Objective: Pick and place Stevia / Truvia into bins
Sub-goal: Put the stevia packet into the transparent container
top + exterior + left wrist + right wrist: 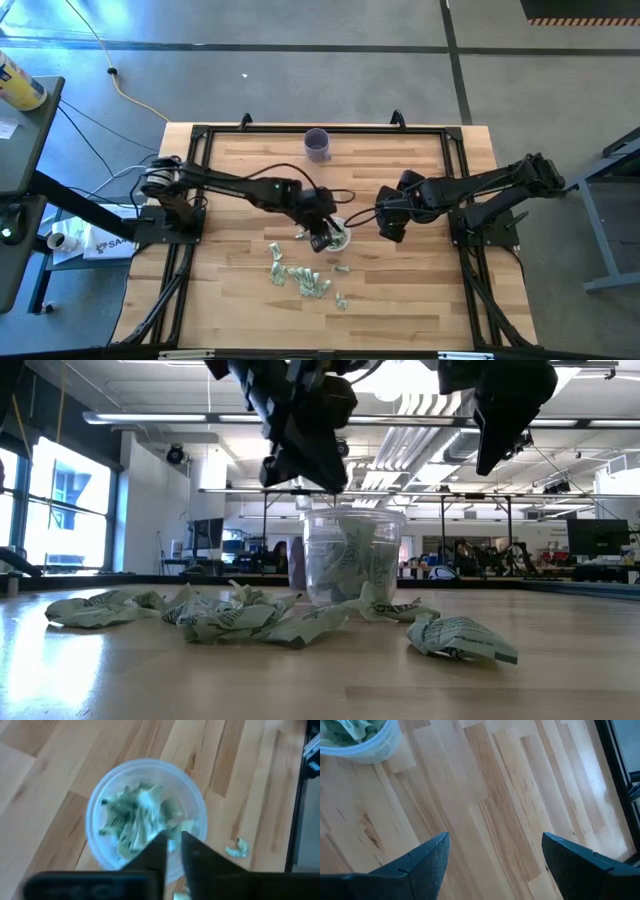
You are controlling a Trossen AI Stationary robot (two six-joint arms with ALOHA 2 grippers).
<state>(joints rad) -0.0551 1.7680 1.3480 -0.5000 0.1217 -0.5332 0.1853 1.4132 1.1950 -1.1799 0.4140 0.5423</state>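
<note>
The clear bin (342, 238) stands upright on the wood table, partly filled with crumpled green-and-white Stevia sachets (140, 817). Several more sachets (300, 275) lie loose on the table on its near side, seen also in the low view (240, 615). My left gripper (173, 845) hangs above the bin's rim, pointing steeply down, its fingers a narrow gap apart with nothing between them. My right gripper (495, 855) stands open over bare wood to the right of the bin (360, 742), holding nothing.
An opaque purple cup (317, 145) stands near the table's far edge. One sachet (237, 847) lies by itself beside the bin. A black frame rail (320, 130) runs round the tabletop. Bare wood lies on the right half of the table.
</note>
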